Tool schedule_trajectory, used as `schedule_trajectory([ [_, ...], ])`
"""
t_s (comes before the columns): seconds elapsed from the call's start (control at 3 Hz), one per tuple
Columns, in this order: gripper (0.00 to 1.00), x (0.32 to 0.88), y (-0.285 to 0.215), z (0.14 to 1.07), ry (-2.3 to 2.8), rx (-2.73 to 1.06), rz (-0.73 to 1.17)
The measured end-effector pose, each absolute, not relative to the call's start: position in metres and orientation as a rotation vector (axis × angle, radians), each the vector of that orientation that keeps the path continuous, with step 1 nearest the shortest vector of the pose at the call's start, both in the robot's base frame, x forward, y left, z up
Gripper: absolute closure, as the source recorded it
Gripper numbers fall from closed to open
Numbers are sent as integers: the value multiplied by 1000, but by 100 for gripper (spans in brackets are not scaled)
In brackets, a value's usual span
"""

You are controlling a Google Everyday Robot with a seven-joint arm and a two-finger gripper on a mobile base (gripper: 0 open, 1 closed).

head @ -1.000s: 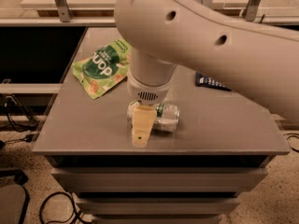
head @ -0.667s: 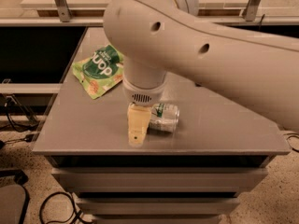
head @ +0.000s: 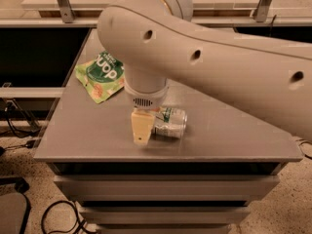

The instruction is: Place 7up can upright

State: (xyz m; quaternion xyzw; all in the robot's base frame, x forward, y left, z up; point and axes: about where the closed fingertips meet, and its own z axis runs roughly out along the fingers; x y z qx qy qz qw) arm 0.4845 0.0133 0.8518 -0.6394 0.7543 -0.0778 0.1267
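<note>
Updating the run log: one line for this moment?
gripper low at 7up can | can on its side on table | green bag behind

On the table, 7up can lies beside end effector, bag behind.

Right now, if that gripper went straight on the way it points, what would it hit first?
Probably the table top: the gripper points straight down, at one end of the 7up can, which lies on its side. Depth is unclear, so it might touch the can first.
</note>
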Motion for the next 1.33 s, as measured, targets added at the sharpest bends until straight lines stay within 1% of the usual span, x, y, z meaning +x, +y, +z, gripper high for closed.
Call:
schedule_trajectory([
  [0.67,65,489,3,851,2225,-1859,-249],
  [1.0,87,490,1,857,2209,-1880,-224],
  [1.33,100,489,5,870,2158,-1941,-125],
])
